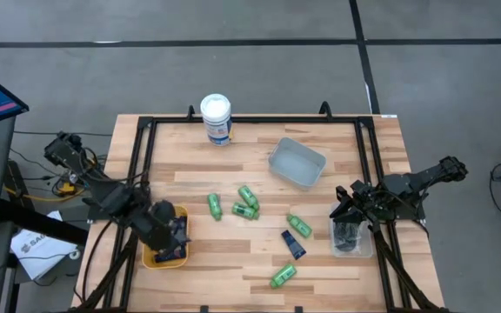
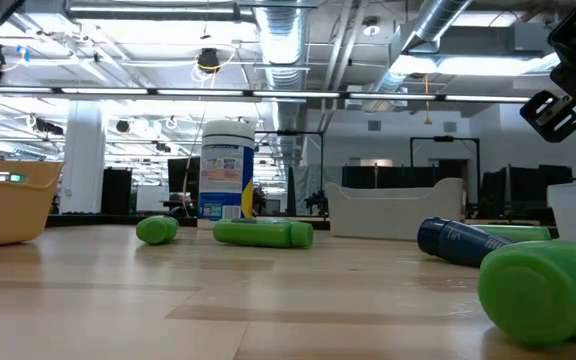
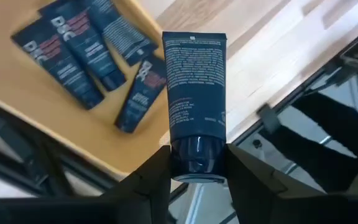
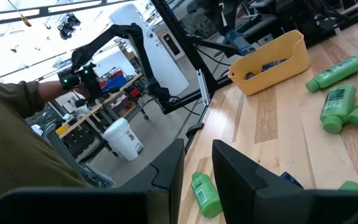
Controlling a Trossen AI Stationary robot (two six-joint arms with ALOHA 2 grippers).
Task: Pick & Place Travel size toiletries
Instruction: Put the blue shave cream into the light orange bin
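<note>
My left gripper (image 1: 168, 228) hangs over the yellow bin (image 1: 164, 257) at the table's left near side, shut on a navy tube (image 3: 194, 87). Four more navy tubes (image 3: 82, 46) lie in that bin. My right gripper (image 1: 348, 209) is open and empty above a clear container (image 1: 351, 238) of dark tins at the right. Several green bottles (image 1: 244, 203) and one navy tube (image 1: 293, 243) lie on their sides mid-table, and another green bottle (image 1: 283, 276) lies nearer the near edge. My left gripper pinches the navy tube at its round cap end (image 3: 194, 158) between its two fingers (image 3: 157, 183). The tube points straight out ahead of the fingers. Its flat crimped end (image 3: 194, 40) is free above the yellow bin's rim, so the tube is lifted clear.
A tall white canister (image 1: 217, 119) with a blue label stands at the far edge. An empty pale bin (image 1: 297, 162) sits right of centre. A black frame (image 1: 143, 156) runs round the tabletop. The near middle of the wood holds a green bottle.
</note>
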